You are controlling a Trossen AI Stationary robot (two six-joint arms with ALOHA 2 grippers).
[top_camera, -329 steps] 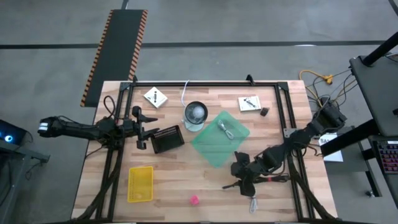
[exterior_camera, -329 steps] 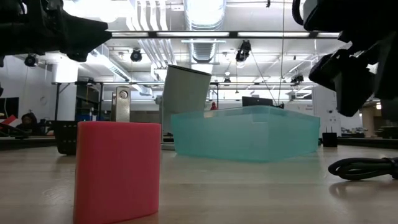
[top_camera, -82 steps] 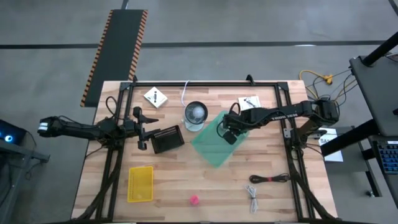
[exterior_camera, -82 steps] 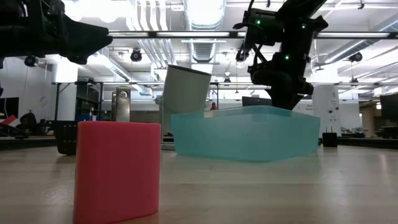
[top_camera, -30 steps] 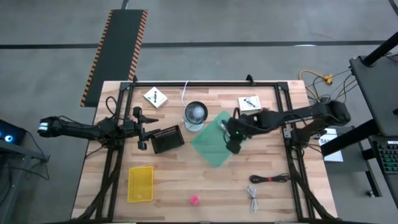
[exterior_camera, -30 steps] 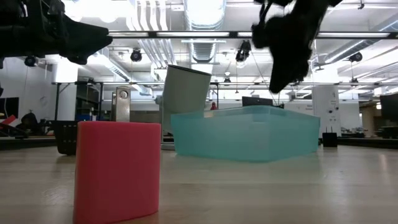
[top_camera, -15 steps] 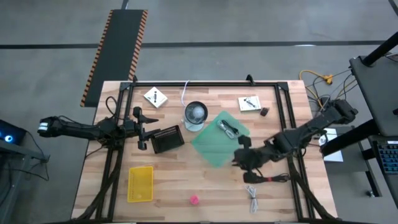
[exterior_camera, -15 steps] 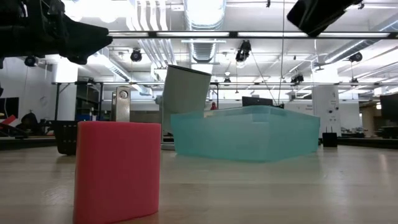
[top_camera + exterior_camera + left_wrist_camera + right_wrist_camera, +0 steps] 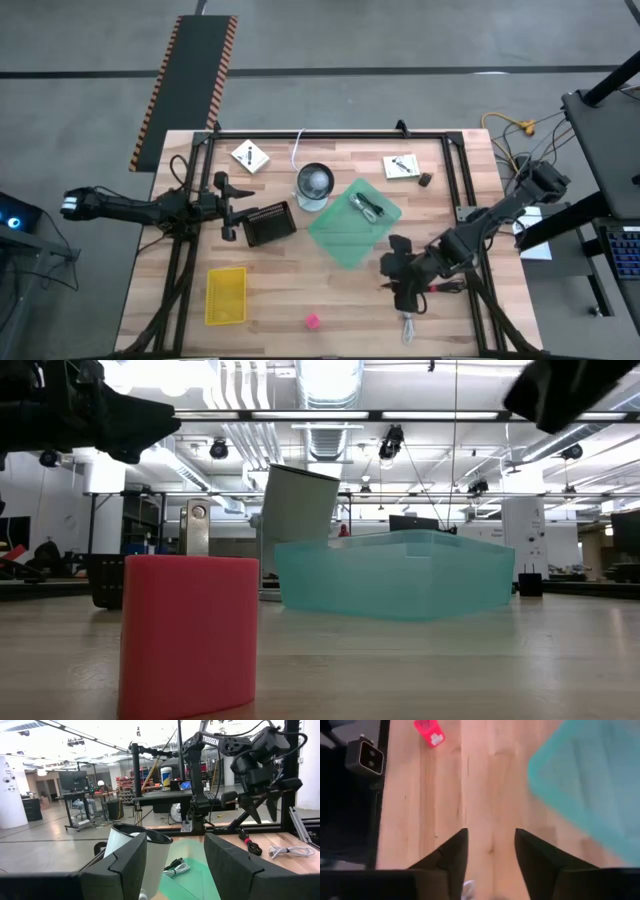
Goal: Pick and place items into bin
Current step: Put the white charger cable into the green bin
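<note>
**Bin partly filled; most loose items remain on the table**

Nearest the front edge lie one small pink block (image 9: 312, 321) and one white coiled cable (image 9: 409, 326). Just above that cable, the right gripper (image 9: 404, 283) hangs over the bare wood with its fingers parted and nothing between them, as the right wrist view shows. One thin dark cable (image 9: 447, 287) lies beside it, partly hidden by the arm.

Mid-table stands the translucent teal plastic bin (image 9: 330, 240), holding two coiled cables (image 9: 366, 207), one dark and one white; these are the only items judged placed so far.

The left gripper (image 9: 228, 207) waits at the table's left side, fingers spread and holding nothing.

At the far edge rest two white square packets with black marks (image 9: 249, 156), one left and one right, plus one small dark object (image 9: 425, 180) beside the right packet.

Judgement: two items binned; at least six remain, counting one pink block, one white cable, one dark cable, two packets and one small dark object. The task is at an early stage.
</note>
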